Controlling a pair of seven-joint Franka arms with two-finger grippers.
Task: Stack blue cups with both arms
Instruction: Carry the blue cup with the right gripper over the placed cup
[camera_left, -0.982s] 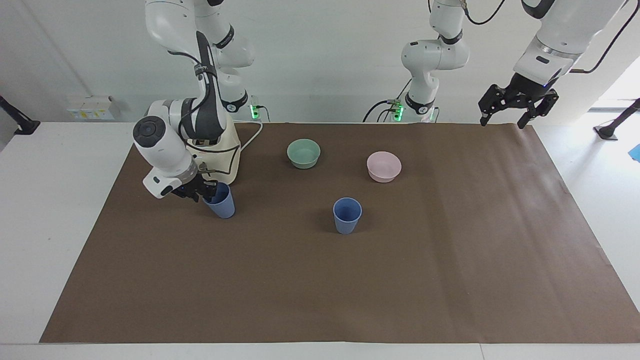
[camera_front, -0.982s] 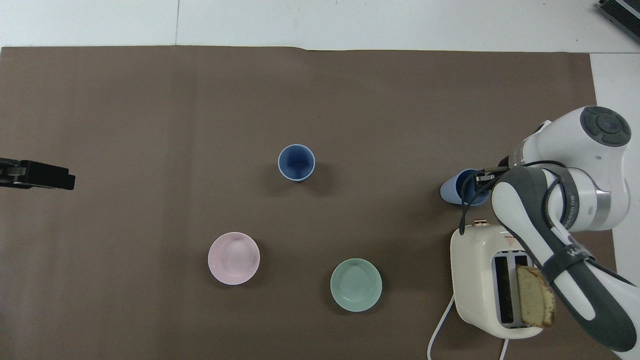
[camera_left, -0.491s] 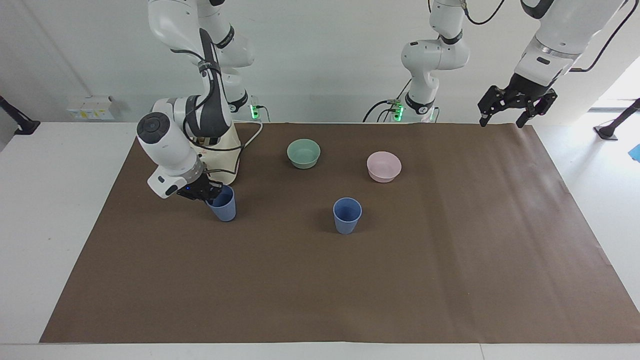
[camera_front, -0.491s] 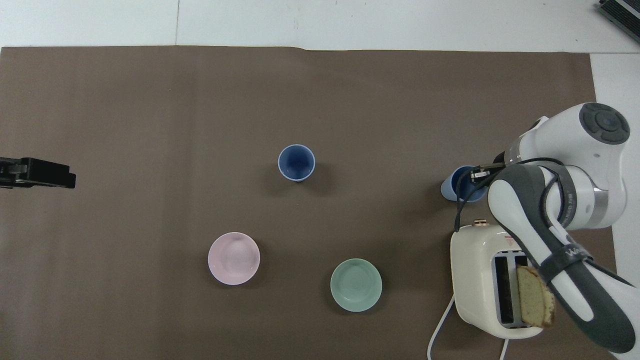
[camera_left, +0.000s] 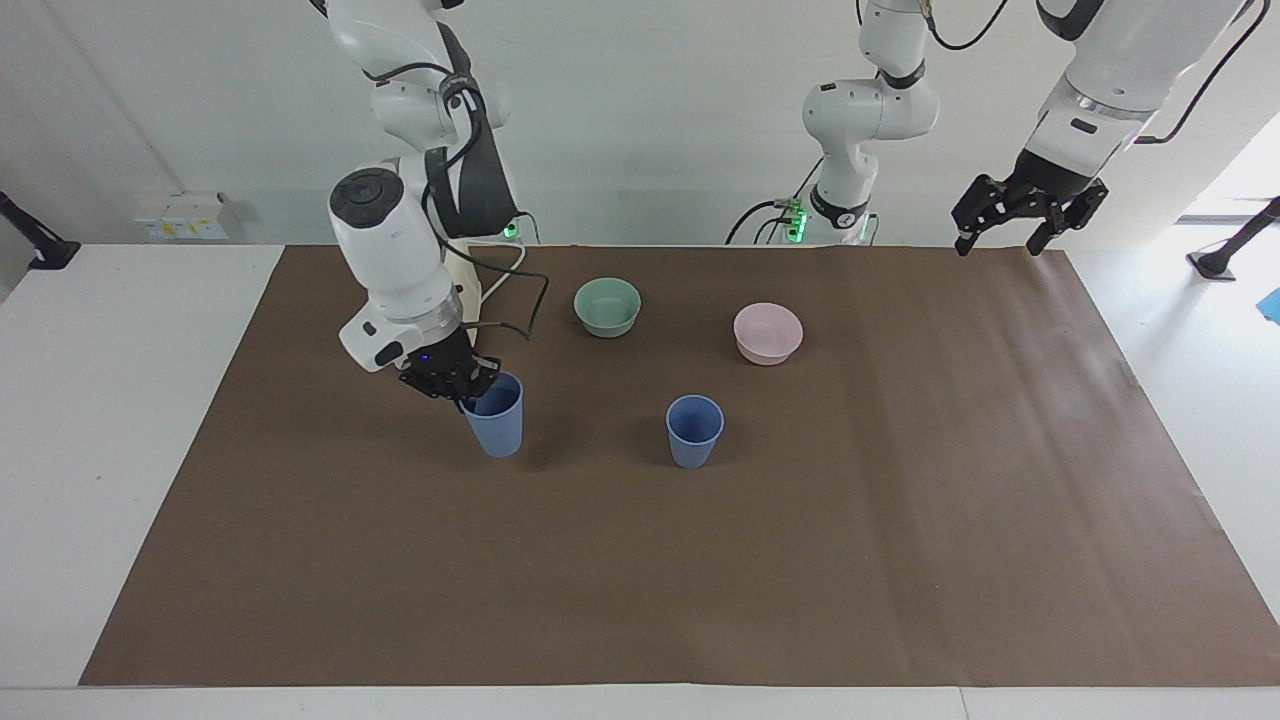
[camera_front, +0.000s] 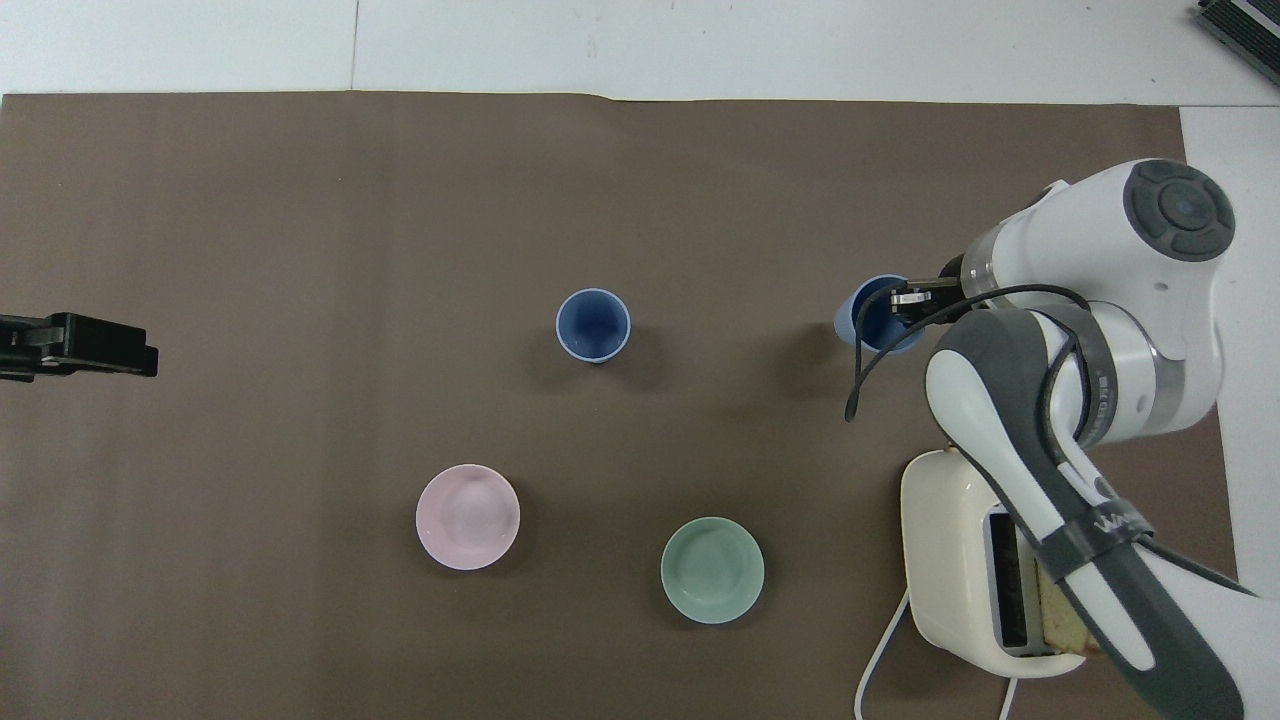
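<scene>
So the right gripper (camera_left: 462, 388) is clamped onto the rim of one blue cup (camera_left: 495, 416) — one finger looks to be inside the mouth, the other on the outer wall, pinching the side nearest the arm. The held cup hangs close to upright, maybe a touch tilted, over the brown mat (camera_left: 900, 520) toward the right arm's end of the table. In the facing view I can't tell for sure whether its base is just off the mat or touching it. The overhead view shows the same grip, with the black fingertips at the rim of that cup (camera_front: 872, 320) and the white arm covering part of it.

The other blue cup (camera_left: 694, 430) stands upright by itself near the middle of the mat, mouth up, well apart from the held one and with nothing touching it. From above it's the open blue circle (camera_front: 593, 324) in the centre.

The left gripper (camera_left: 1002, 217) is up in the air over the mat's edge at the left arm's end, fingers spread wide and holding nothing — that arm is just waiting.

Other stuff: a mint-green bowl (camera_left: 607, 306) and a pink bowl (camera_left: 767, 333) sit closer to the robots than the free cup, and a cream toaster (camera_front: 950, 560) with a slice of bread (camera_front: 1062, 615) in one slot sits under the right arm.
</scene>
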